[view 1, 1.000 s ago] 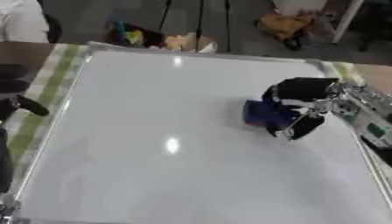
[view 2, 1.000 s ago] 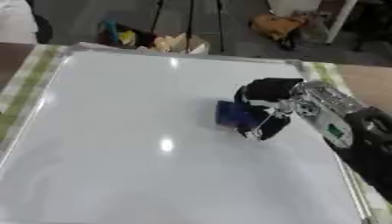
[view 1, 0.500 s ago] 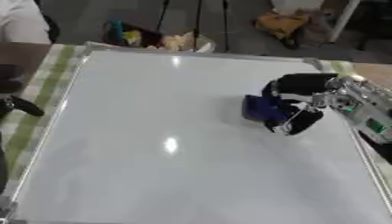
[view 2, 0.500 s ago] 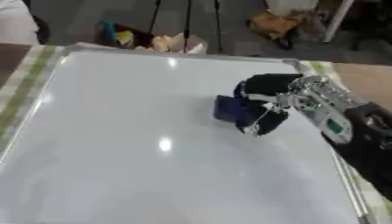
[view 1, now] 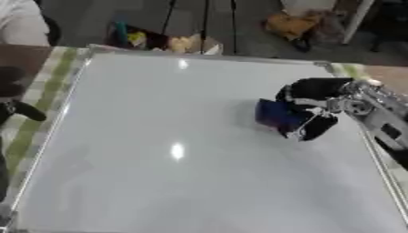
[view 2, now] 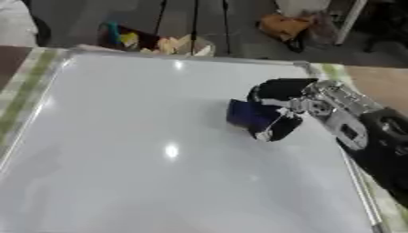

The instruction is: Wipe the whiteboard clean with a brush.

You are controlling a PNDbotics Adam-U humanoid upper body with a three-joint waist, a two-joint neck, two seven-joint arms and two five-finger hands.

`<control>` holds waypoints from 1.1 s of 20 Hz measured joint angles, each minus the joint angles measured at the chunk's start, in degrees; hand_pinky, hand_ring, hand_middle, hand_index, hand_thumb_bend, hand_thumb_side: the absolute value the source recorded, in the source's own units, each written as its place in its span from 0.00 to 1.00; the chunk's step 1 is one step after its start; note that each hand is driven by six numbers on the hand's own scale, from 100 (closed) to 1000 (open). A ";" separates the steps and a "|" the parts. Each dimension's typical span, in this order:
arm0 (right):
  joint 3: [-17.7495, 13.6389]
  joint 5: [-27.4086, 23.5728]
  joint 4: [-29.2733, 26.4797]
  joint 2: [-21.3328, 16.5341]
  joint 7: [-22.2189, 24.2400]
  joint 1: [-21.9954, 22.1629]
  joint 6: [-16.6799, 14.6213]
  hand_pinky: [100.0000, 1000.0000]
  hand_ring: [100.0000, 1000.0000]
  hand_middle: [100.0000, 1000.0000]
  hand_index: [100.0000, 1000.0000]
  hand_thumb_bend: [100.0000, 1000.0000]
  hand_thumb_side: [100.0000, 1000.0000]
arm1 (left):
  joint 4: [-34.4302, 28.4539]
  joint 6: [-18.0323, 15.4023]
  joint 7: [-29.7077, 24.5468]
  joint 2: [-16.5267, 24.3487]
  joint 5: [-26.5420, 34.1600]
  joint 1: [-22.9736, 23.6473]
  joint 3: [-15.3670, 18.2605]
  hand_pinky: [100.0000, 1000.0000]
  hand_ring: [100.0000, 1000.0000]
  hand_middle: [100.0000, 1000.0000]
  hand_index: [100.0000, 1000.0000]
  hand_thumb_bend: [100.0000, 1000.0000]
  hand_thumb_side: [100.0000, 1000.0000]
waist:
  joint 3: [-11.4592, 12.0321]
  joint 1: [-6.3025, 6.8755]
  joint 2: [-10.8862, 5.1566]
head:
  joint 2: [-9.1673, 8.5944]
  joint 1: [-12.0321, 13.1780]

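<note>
From the left eye view, the right hand has its fingers curled round a dark blue brush, pressed onto the whiteboard right of centre. The left hand shows at the left edge; I cannot tell how it stands. The right eye view shows the same grasp, the board lying flat on the surface.

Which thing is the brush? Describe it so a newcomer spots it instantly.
Start from the big whiteboard filling the table. On its right side, the robot's right hand reaches in, fingers curled round a small dark blue block: the brush. It is the only coloured thing on the white surface.
</note>
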 measured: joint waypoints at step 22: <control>-3.15 3.43 5.99 0.16 0.85 0.05 1.56 0.72 0.73 0.46 0.00 0.00 0.33 | 0.00 0.20 -0.21 -0.02 0.01 0.01 0.00 0.36 0.77 0.65 0.60 0.00 0.91 | -0.56 0.28 -0.09 | 0.00 0.47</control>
